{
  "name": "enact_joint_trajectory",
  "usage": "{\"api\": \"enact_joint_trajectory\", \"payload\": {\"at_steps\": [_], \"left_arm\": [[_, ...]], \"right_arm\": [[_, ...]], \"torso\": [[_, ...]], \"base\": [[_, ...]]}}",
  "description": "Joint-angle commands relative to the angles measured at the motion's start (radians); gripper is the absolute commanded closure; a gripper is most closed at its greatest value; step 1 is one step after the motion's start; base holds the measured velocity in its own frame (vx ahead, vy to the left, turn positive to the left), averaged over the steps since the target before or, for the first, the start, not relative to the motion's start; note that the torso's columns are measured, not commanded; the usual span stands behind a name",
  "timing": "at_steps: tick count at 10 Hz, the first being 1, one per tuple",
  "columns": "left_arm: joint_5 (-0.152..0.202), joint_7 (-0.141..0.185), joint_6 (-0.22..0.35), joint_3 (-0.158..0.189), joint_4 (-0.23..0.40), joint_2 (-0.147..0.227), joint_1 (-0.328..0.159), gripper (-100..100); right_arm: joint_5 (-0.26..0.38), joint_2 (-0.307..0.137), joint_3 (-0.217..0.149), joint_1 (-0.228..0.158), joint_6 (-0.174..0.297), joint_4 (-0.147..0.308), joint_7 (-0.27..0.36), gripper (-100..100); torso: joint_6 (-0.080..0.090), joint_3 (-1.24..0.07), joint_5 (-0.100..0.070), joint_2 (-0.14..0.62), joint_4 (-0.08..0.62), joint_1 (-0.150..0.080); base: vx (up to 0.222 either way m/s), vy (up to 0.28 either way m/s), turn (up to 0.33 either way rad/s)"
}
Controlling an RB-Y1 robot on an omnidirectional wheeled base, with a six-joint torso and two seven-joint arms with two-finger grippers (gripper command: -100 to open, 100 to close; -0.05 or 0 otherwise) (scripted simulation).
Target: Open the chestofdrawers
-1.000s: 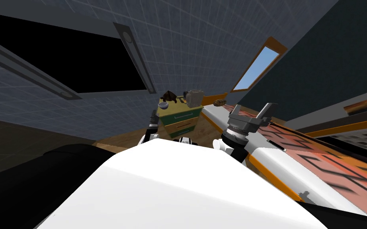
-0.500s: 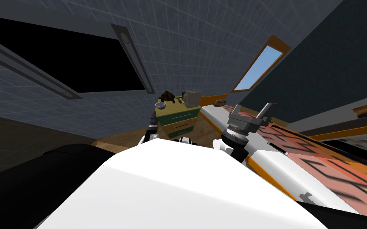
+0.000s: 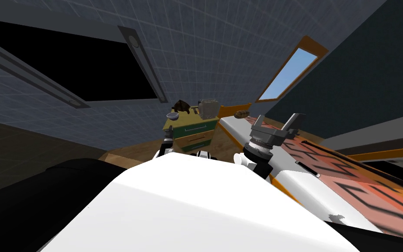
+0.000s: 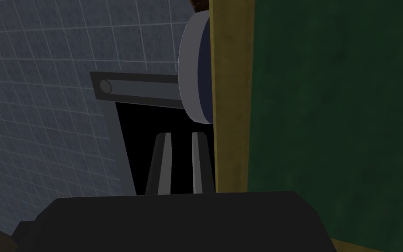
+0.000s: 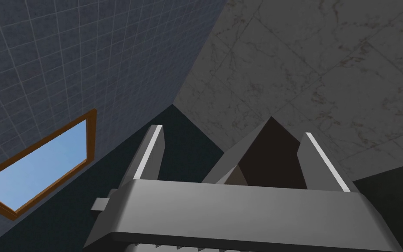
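The chest of drawers (image 3: 195, 131), with green and yellow fronts, stands ahead, next to the bed (image 3: 349, 175). A grey bowl (image 3: 172, 116) sits at the corner of its top. The left gripper (image 4: 181, 136) hovers just beside the chest's green panel, pointing towards the bowl, its fingers narrowed close together on nothing. The right gripper (image 5: 232, 131) is raised by the bed, fingers wide apart.

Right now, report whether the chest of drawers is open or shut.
Shut, as far as the head view shows: the chest of drawers has its fronts flush, none pulled out. The left gripper, shut, holds no handle.
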Motion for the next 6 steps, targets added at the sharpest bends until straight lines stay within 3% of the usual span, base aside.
{"api": "enact_joint_trajectory", "payload": {"at_steps": [1,4,6], "left_arm": [[0.002,0.004,-0.003,-0.014,0.048,-0.01,0.012,-100],[0.011,0.009,-0.019,-0.003,0.098,-0.014,0.006,-100],[0.015,0.012,-0.027,0.002,0.123,-0.018,0.003,-100]], "right_arm": [[0.0,0.0,0.0,0.0,0.0,0.0,0.0,0],[0.0,0.0,0.0,0.0,0.0,0.0,0.0,0],[0.0,0.0,0.0,0.0,0.0,0.0,0.0,0]], "torso": [[-0.001,0.001,-0.001,0.001,0.001,0.0],[0.001,0.001,0.005,0.001,-0.002,0.008],[-0.003,0.001,-0.002,0.003,0.005,0.009]], "base": [[0.046,-0.119,0.036],[0.03,-0.091,0.027],[0.024,-0.098,0.027]]}}
